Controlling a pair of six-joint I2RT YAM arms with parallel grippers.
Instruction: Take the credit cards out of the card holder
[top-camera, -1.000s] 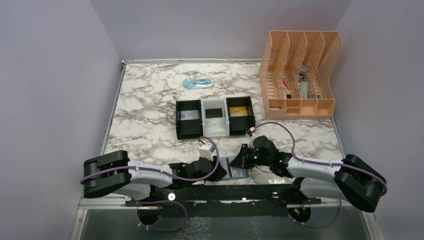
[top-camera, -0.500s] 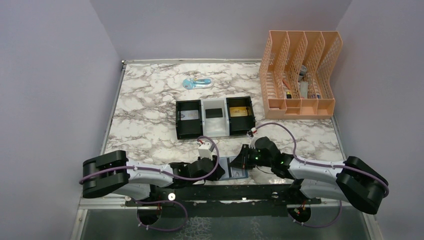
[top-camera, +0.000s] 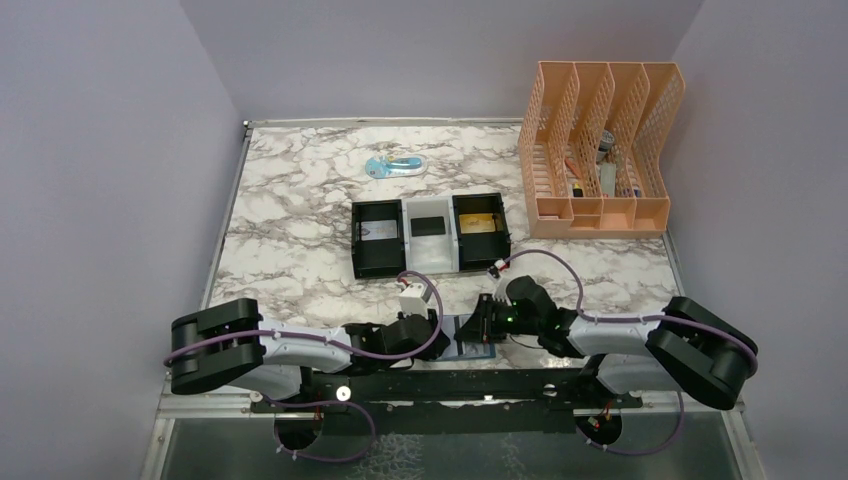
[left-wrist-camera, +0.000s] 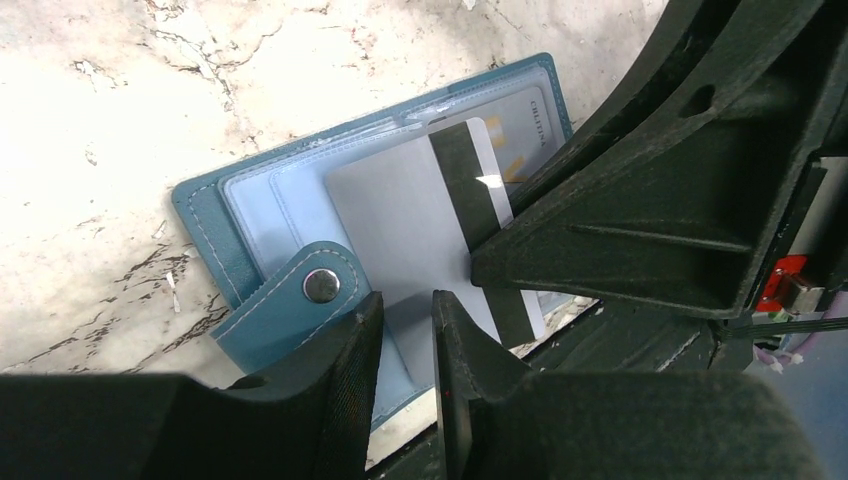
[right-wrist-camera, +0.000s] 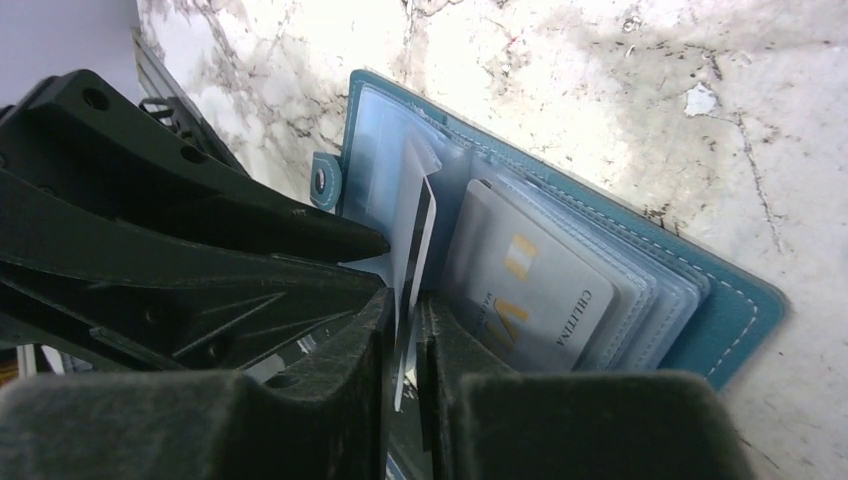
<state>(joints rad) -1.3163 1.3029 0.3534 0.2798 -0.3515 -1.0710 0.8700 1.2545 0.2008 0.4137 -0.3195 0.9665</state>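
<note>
The teal card holder (top-camera: 466, 338) lies open at the table's near edge, between both grippers. In the left wrist view its snap tab (left-wrist-camera: 320, 285) is beside my left gripper (left-wrist-camera: 406, 296), which hangs over the holder (left-wrist-camera: 200, 215) with narrowly open jaws and a pale sleeve showing in the gap. A grey credit card (left-wrist-camera: 400, 210) with a black stripe sticks out of a sleeve. My right gripper (right-wrist-camera: 405, 298) has that card (right-wrist-camera: 425, 215) standing between jaws a sliver apart. Another card (right-wrist-camera: 530, 290) with a gold mark sits in a clear sleeve of the holder (right-wrist-camera: 740, 300).
A black-and-white three-compartment tray (top-camera: 357, 260) holding cards stands mid-table beyond the grippers (top-camera: 443, 333) (top-camera: 484, 327). An orange file rack (top-camera: 600, 150) stands at the back right. A small blue object (top-camera: 392, 165) lies at the back. The table's front edge runs right beside the holder.
My right gripper has shifted slightly left over the holder and its jaws have parted a little. The left jaws have narrowed. The holder has stayed in place.
</note>
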